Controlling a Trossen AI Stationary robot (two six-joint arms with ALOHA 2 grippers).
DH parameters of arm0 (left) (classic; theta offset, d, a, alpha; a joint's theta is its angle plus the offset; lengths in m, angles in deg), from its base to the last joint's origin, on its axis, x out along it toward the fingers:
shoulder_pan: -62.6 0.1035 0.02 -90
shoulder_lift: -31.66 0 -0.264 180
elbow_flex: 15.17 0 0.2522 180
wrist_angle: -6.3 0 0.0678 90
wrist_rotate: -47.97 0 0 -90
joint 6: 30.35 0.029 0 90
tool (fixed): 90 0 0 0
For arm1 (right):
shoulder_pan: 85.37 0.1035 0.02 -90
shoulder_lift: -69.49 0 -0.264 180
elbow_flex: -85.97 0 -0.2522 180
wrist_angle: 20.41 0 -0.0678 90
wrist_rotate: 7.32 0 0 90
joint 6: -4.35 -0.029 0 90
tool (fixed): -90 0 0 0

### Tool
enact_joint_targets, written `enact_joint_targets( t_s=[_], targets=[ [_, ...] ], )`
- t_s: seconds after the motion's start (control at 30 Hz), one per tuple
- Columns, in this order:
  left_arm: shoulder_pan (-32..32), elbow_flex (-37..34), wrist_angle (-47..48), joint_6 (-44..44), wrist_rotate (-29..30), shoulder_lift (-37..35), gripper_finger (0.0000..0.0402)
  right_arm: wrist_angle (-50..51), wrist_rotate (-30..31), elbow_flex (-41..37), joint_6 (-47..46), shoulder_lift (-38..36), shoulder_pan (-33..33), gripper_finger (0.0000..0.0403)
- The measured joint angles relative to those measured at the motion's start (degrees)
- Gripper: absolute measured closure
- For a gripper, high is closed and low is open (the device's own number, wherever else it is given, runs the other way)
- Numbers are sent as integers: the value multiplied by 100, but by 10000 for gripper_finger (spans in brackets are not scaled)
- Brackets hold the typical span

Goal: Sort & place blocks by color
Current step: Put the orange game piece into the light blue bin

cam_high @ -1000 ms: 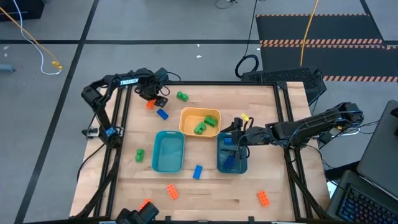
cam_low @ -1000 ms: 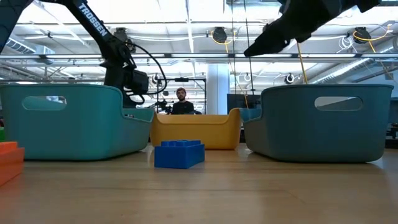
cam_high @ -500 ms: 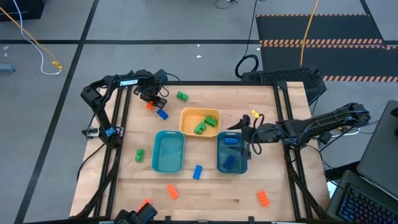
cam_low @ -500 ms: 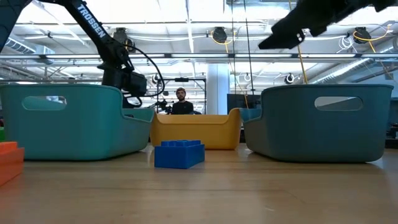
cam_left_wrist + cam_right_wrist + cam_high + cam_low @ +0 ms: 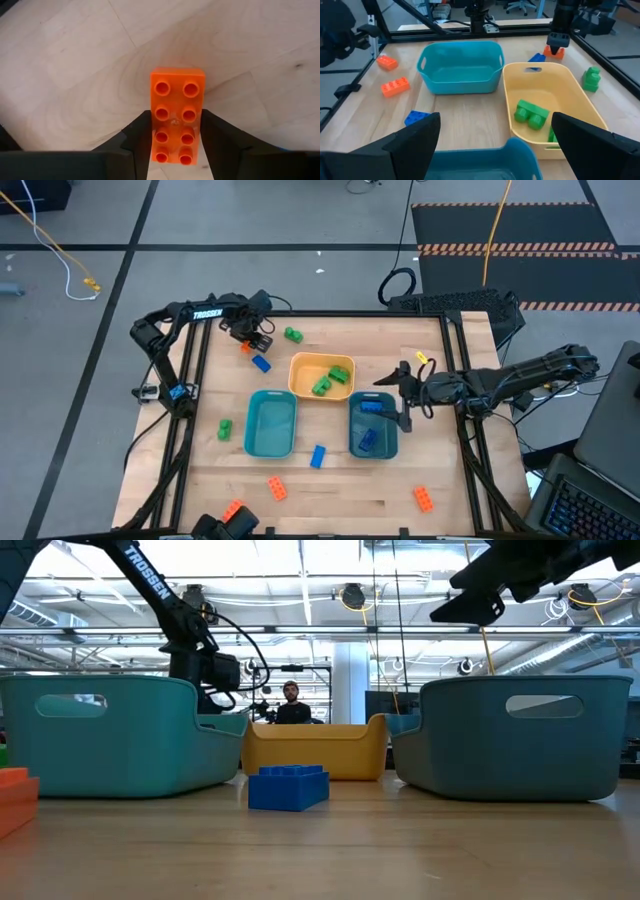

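Observation:
My left gripper [image 5: 248,340] is at the table's back left, shut on an orange block [image 5: 176,120] that sits between its fingers at the wood surface. A blue block [image 5: 261,363] and a green block [image 5: 292,334] lie near it. My right gripper [image 5: 396,401] is open and empty, over the right part of the right teal bin [image 5: 352,430], which holds two blue blocks [image 5: 370,407]. The yellow bin [image 5: 300,385] holds green blocks [image 5: 322,385]. The left teal bin [image 5: 270,448] looks empty. Loose on the table are a blue block [image 5: 318,457], a green block [image 5: 225,429] and orange blocks [image 5: 276,488].
More orange blocks lie at the front edge [image 5: 232,509] and the front right [image 5: 424,499]. In the low view the blue block [image 5: 288,787] sits in front of the bins. A person [image 5: 290,705] stands far behind the table.
My right gripper has drawn back to the right, from over the right teal bin to over its right part. The left gripper has shifted only slightly at the orange block.

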Motion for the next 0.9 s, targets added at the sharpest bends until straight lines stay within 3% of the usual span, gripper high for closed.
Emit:
enact_joint_targets(
  t_s=[0.2, 0.47, 0.73, 0.8, 0.9],
  targets=[
    [-19, 6, 57, -79, -13, -109, 275, 0, 1, -19, 76, -38, 0, 26],
    [-110, -4, 84, -22, -160, -831, 294, -166, 23, -19, 347, -53, -2, 26],
    [-278, 0, 309, -87, -318, -1638, 392, -460, 24, -17, 573, -53, -2, 26],
    [-277, 1, 208, -35, -300, -1727, 394, -491, 24, -17, 579, -53, -2, 26],
    [-238, 4, -3, 130, -169, -1714, 364, -496, 24, -19, 574, -53, -2, 26]
  ],
)
